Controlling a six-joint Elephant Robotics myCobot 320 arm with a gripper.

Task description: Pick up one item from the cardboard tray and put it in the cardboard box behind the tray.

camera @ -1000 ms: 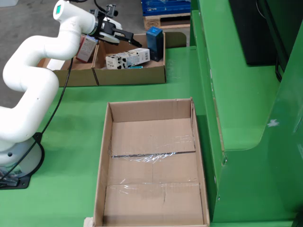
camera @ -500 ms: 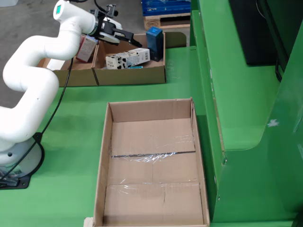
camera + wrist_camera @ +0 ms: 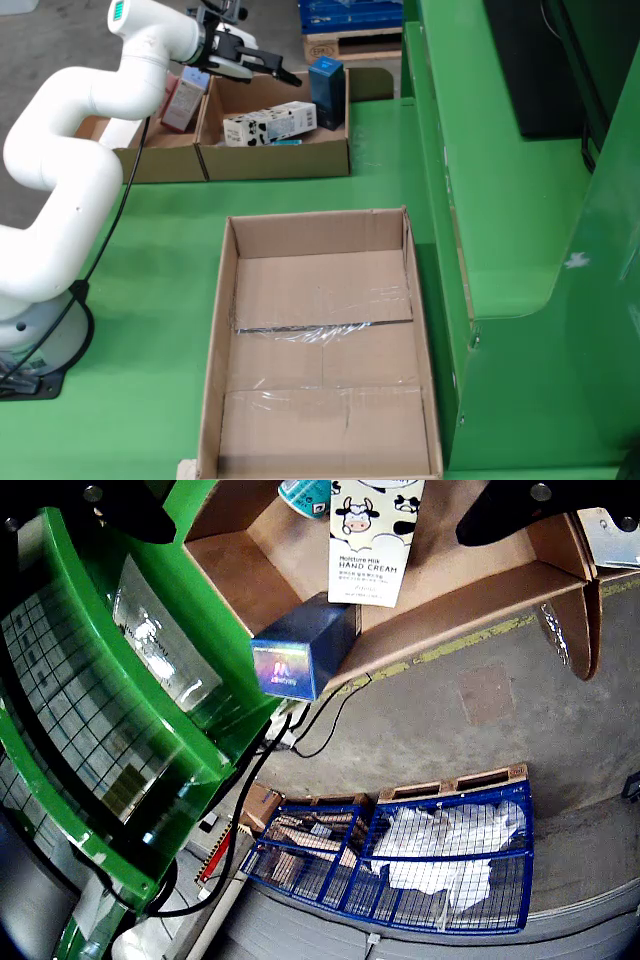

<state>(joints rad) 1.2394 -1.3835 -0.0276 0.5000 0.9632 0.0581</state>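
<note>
The cardboard tray [image 3: 276,162] at the back holds a cow-print hand cream box [image 3: 270,125] lying flat, a dark blue box [image 3: 327,92] standing at its right corner, and a small teal item [image 3: 286,141]. My gripper [image 3: 255,65] hovers above the tray's left part, open and empty. In the wrist view the black fingers [image 3: 530,510] spread wide over the tray [image 3: 480,605], with the hand cream box [image 3: 368,540], blue box [image 3: 300,652] and teal item [image 3: 305,494] between them. The large cardboard box [image 3: 325,340] in front is empty.
A second tray [image 3: 150,162] at left holds a pinkish box [image 3: 185,100]. A raised green ledge [image 3: 500,200] runs along the right side. A blue wire cage on a pallet [image 3: 400,865] stands on the floor beyond. A black cable [image 3: 110,230] hangs by the arm.
</note>
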